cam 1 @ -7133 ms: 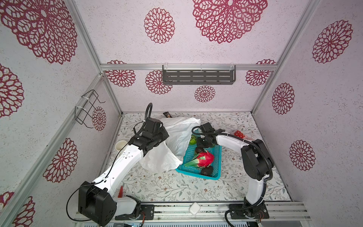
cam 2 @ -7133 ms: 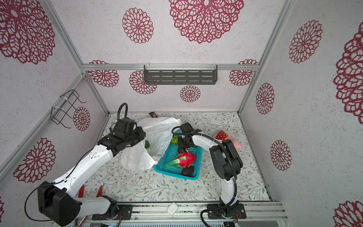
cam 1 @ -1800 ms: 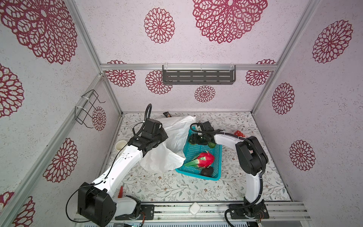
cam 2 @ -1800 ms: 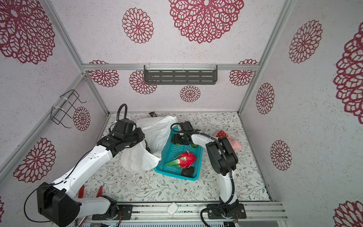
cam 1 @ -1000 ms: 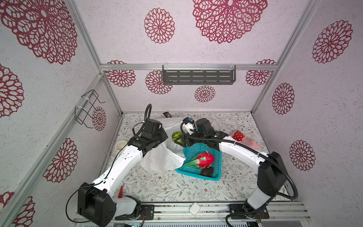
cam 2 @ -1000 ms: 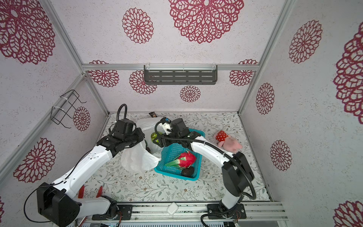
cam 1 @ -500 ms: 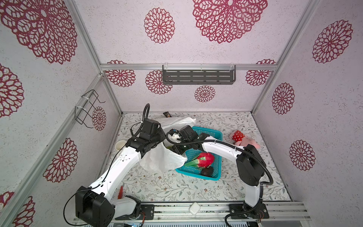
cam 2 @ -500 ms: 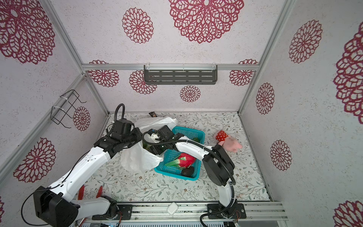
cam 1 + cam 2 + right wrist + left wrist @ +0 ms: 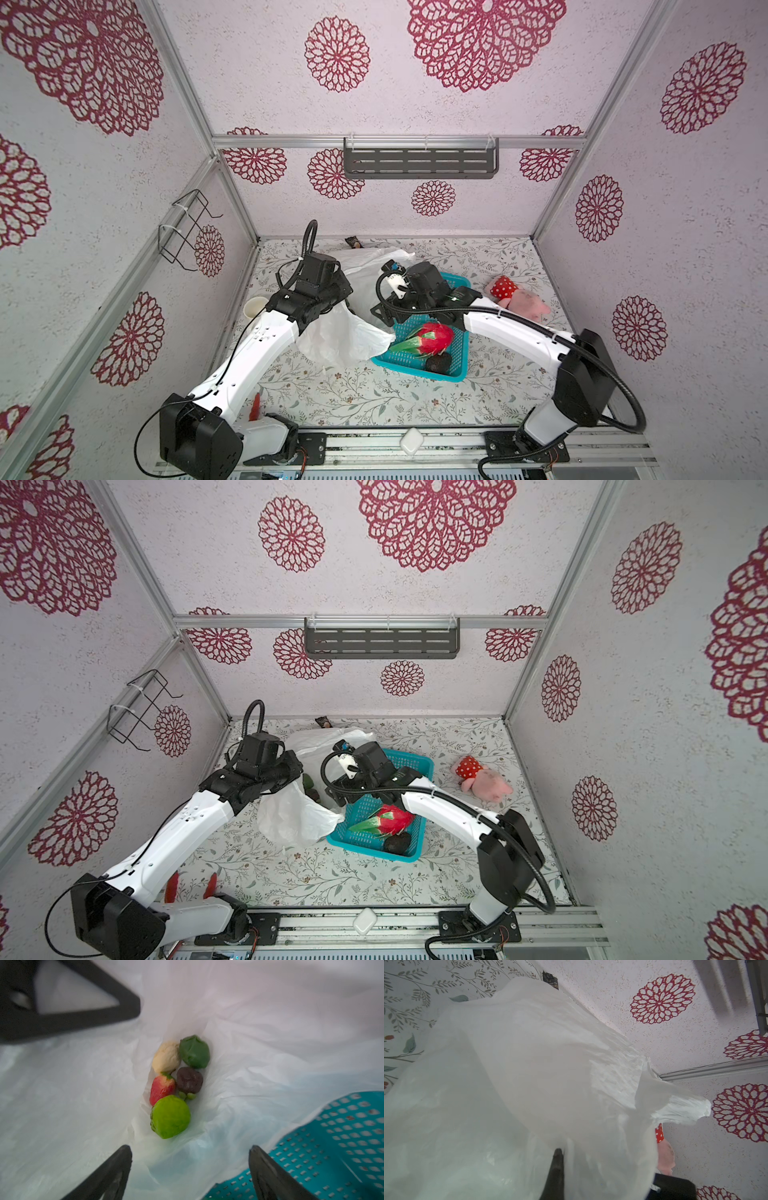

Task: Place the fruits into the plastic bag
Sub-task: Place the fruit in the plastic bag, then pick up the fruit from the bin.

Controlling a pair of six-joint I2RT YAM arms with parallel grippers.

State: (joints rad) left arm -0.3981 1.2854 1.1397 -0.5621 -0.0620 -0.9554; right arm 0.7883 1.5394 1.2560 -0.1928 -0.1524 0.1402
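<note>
right gripper (image 9: 190,1152) open over the bag (image 9: 270,1032), left gripper (image 9: 343,293) clamped on its floppy rim; dragon fruit (image 9: 430,337) mid-frame looks light, bulky, grab red body.

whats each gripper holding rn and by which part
Left gripper: shut on the plastic bag, pinching the film at its raised mouth edge. Right gripper: open, holding nothing, above the fruits lying in the bag.
</note>
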